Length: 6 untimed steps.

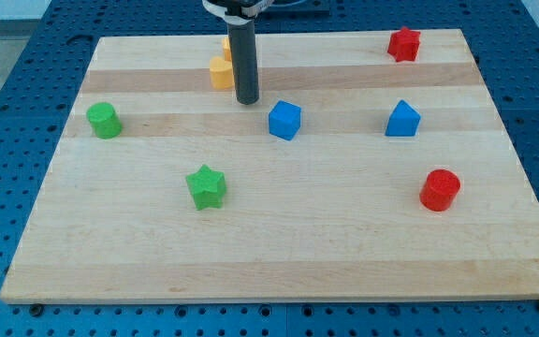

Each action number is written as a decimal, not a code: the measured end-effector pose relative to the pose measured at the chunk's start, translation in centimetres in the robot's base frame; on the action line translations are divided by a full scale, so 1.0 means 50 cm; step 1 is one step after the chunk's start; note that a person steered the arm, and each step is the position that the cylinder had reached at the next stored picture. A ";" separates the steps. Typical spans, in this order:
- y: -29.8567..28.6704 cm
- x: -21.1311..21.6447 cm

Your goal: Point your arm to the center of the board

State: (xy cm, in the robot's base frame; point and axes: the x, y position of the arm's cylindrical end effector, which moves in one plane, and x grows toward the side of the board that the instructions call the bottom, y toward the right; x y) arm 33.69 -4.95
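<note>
Pale, banded wooden board (279, 234) on a blue perforated table (26, 56): a dark grey rod (245, 65) among two yellow blocks (221, 71), two blue blocks (284, 120), a green cylinder (104, 120), a green star (206, 186), a red star (403, 43) and a red cylinder (440, 190).

One raised front view over the whole board (279, 243)

Robotics lab bench: pale wooden board (279, 234) lies on a blue perforated metal table (17, 112), whose hole grid shows on all 4 sides of the board.
</note>
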 end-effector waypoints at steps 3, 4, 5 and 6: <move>-0.026 0.036; -0.036 0.036; -0.036 0.055; -0.036 0.068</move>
State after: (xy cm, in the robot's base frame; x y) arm 37.11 -6.76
